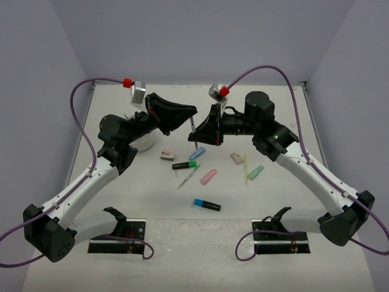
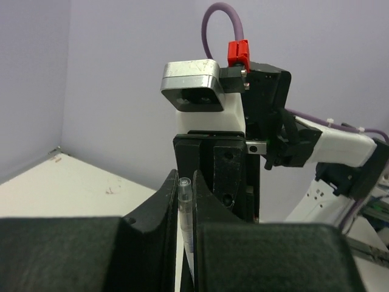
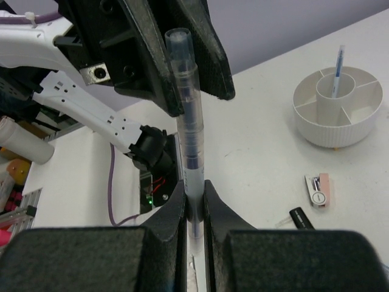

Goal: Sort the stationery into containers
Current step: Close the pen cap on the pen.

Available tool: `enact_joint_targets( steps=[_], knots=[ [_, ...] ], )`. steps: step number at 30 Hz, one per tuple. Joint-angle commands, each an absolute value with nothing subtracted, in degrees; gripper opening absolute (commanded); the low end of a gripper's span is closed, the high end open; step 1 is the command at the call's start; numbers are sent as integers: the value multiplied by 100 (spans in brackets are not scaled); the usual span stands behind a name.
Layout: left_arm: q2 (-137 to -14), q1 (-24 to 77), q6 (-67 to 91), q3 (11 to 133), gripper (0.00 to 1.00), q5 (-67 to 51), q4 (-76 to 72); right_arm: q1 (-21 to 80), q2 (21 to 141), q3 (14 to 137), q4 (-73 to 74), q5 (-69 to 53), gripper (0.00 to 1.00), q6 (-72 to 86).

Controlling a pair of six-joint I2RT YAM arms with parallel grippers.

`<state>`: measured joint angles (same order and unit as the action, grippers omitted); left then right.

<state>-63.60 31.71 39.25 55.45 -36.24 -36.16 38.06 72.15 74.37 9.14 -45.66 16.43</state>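
Upright above the pale counter (image 3: 261, 152), the thin clear-barrelled pen (image 3: 185, 109) with its dark ink core hangs in mid-air between both arms. It is well apart from the round white ribbed plastic cup (image 3: 316, 131) with divided compartments. The right pincer (image 3: 194, 191) is pinched narrow on the lower barrel. The left pincer (image 2: 185, 182) looks closed on the upper end, though real contact there is hard to confirm. That doubt is the hazard: if the right lets go before the left bites, the pen drops among loose items such as the black highlighter with a green end (image 1: 184, 165). With both clamped, any pull apart could bend or flick it.
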Motion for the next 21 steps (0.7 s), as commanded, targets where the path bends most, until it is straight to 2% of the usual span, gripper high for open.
enact_joint_targets(
  steps=[1,9,12,17,19,21],
  knots=[
    [-6265,3691,3662,4817,0,-3872,-2908,3765,7245,8868,112,-3713,0,1520],
    [-5877,4043,3729,4064,0,-3569,-2974,3735,7720,10285,750,-3416,0,1318],
    [-5785,4043,3736,3983,0,-3510,-2947,3735,7786,10241,789,-3660,0,1250],
    [-5678,4020,2849,4765,0,-2613,-1637,3744,7568,9149,753,-4886,0,599],
    [-5738,3972,2533,5457,0,-1870,-917,3737,7346,8433,627,-4808,8,413],
    [-6010,3920,2356,6082,0,-1220,-154,3735,7198,7928,493,-4595,33,379]
  ],
)
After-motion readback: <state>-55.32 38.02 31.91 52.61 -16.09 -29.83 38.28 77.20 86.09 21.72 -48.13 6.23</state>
